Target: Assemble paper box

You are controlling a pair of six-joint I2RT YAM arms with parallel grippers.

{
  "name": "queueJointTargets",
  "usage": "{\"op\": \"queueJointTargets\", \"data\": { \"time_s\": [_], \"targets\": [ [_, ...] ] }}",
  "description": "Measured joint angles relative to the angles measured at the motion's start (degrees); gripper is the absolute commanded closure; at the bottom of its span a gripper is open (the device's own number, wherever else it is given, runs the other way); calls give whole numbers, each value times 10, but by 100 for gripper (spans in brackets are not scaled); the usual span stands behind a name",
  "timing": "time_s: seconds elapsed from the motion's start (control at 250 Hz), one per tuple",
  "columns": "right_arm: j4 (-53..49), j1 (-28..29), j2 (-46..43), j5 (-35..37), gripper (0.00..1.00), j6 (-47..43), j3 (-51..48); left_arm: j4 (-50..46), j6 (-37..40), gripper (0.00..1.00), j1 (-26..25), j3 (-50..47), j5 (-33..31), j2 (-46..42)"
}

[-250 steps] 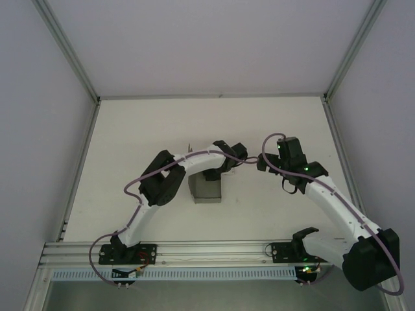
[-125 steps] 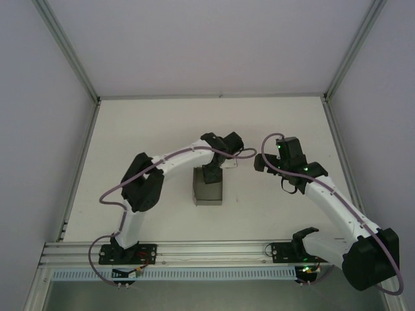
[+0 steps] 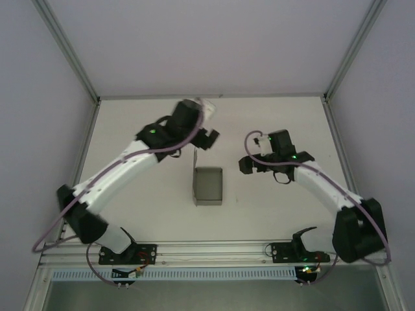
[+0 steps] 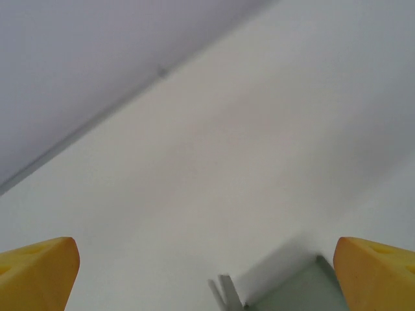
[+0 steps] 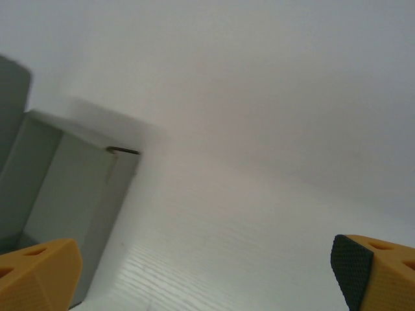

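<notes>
The paper box (image 3: 208,186) is a small grey rectangular box standing alone at the middle of the white table, with a thin flap (image 3: 194,159) sticking up at its far left corner. My left gripper (image 3: 208,137) hovers beyond the box, apart from it and open. In the left wrist view its yellow fingertips (image 4: 37,275) stand wide, the left gripper (image 4: 207,280) is empty, and a box corner (image 4: 295,295) shows low. My right gripper (image 3: 248,164) is to the right of the box, open. The right gripper (image 5: 207,275) holds nothing, with the box (image 5: 61,188) at its left.
Grey enclosure walls and aluminium frame posts (image 3: 340,61) bound the white table (image 3: 279,207) on three sides. A metal rail (image 3: 214,249) carrying both arm bases runs along the near edge. Bare table lies around the box.
My left gripper has opened, let go of the box's far edge and pulled away upward, the arm swinging outward. The right gripper has shifted a little left toward the box.
</notes>
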Motion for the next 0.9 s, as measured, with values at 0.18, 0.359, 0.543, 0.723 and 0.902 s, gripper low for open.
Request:
{"op": "queueJointTargets", "data": {
  "time_s": [0.18,0.359,0.543,0.723,0.902],
  "targets": [
    [21,82,158,-35,2,-158,111,37,-184,0,147,-131,8,-66],
    [31,134,291,-44,15,-273,182,23,-292,0,223,-248,21,-30],
    [57,139,348,-28,48,-280,203,16,-337,0,223,-284,46,-27],
    [99,139,342,21,67,-230,189,17,-346,0,223,-284,45,-27],
    [125,140,292,121,70,-79,120,16,-352,0,223,-278,35,-18]
  ]
}}
